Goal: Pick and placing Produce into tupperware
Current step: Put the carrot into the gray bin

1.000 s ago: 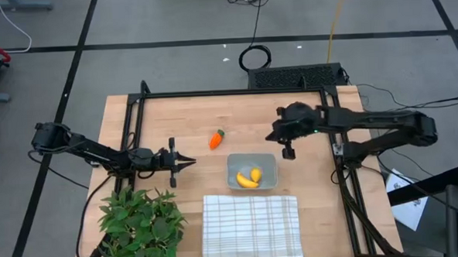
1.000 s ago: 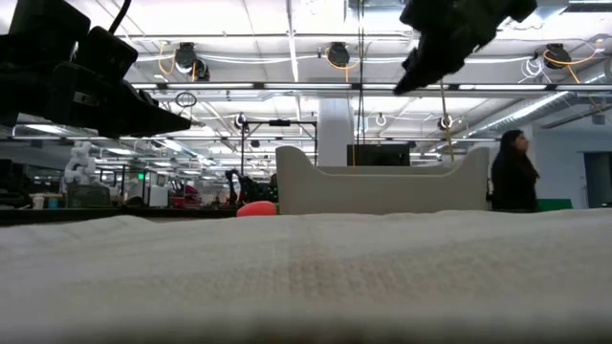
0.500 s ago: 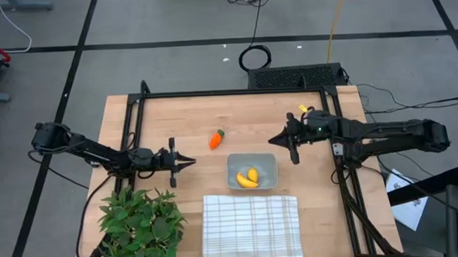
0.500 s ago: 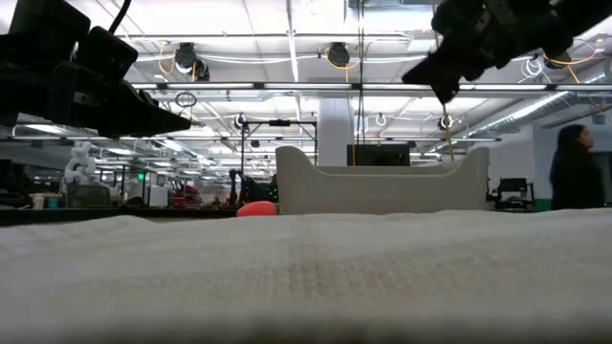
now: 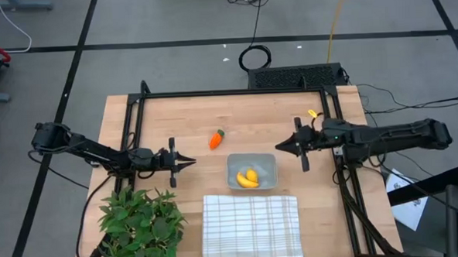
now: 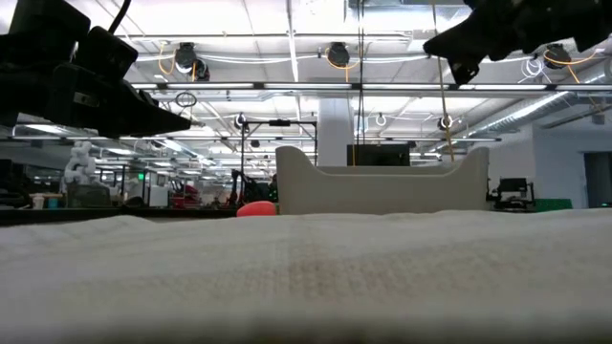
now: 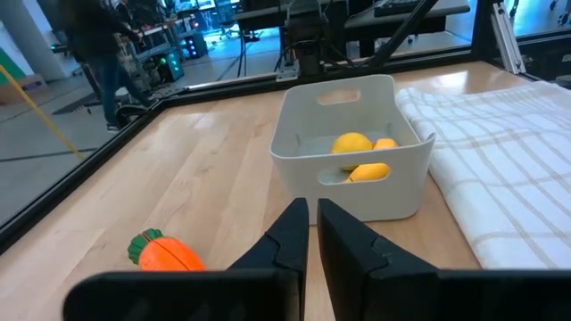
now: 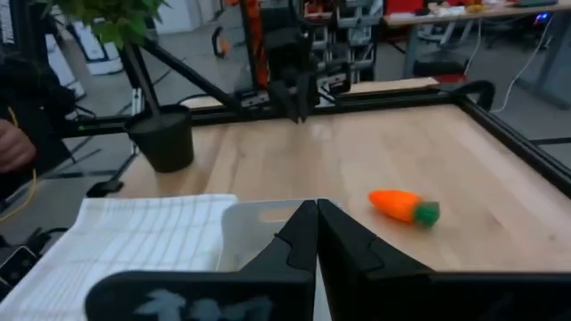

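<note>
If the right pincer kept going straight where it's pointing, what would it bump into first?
Probably the left pincer far across the table. The right pincer, shut, points left, and its line seems to pass between the carrot and the tupperware, though it runs close to the tupperware's rim.

Two dark arms, slim jointed links, matte black housings. Left gripper [image 5: 190,161]: two thin black fingers [image 7: 287,234], tapered, angular wedge shape. Right gripper [image 5: 280,146]: same black tapered fingers [image 8: 299,234], small green light on wrist housing. Black cables trailing from both bases.
</note>
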Robot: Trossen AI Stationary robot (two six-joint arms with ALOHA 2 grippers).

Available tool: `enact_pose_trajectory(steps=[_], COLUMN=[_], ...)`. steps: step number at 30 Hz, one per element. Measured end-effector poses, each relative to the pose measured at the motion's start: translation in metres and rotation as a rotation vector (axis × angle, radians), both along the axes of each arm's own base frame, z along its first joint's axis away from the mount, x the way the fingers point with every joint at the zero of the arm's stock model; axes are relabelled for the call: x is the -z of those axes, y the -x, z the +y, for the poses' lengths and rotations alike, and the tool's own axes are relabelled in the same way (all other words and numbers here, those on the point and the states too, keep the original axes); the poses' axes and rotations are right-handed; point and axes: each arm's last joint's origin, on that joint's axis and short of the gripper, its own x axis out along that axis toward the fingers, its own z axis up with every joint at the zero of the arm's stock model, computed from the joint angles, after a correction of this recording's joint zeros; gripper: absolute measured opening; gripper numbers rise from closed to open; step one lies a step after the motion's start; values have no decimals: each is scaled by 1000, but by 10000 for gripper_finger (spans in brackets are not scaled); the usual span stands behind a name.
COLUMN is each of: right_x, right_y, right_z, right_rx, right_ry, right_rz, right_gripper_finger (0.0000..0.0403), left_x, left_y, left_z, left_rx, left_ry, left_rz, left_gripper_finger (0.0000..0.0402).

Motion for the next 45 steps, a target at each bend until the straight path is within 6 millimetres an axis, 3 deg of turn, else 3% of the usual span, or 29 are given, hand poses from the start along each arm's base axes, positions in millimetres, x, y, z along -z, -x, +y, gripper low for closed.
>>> enact_pose_trajectory(steps=[20, 25, 31, 40, 45], right_x=[40, 43, 42, 45, 44], right_y=[40, 41, 41, 41, 42], right_z=[-6, -4, -4, -4, 0], right_rx=[52, 15, 15, 6, -104], right_ry=[-3, -3, 10, 22, 42], right_rz=[-130, -140, -259, -260, -269], right_gripper_finger=[0, 0, 0, 0, 0], left_x=[-2, -13, -42, -77, -87], left_y=[-3, -20, -41, -56, -59], left_z=[0, 1, 14, 26, 37], left_rx=[-9, -97, -267, -290, -292], left_ry=[58, 100, 127, 137, 166], left_rz=[0, 134, 285, 223, 206], left_gripper_finger=[33, 33, 33, 33, 33])
